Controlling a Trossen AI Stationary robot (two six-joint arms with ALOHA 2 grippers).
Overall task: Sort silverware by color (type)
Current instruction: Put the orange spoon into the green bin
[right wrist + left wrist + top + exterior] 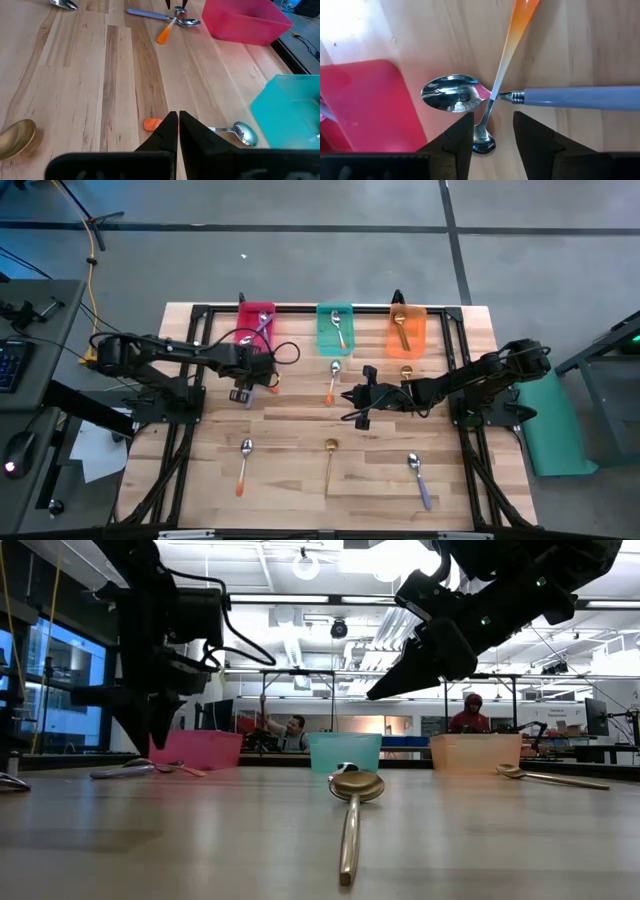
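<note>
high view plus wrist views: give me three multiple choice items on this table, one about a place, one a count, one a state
1. The binned gold spoon lies in:
A red bin
B teal bin
C orange bin

2. Spoons crossed at the left gripper:
A one
B two
C four

3. The right gripper is:
A shut, empty
B wide open
C gripping a spoon

Key:
1 C, it rests inside the orange bin.
2 B, a purple-handled spoon and an orange-handled spoon cross there.
3 A, its fingers meet with nothing between them.

2 spoons [485, 95] crossed — beside bin [370, 107]
</note>
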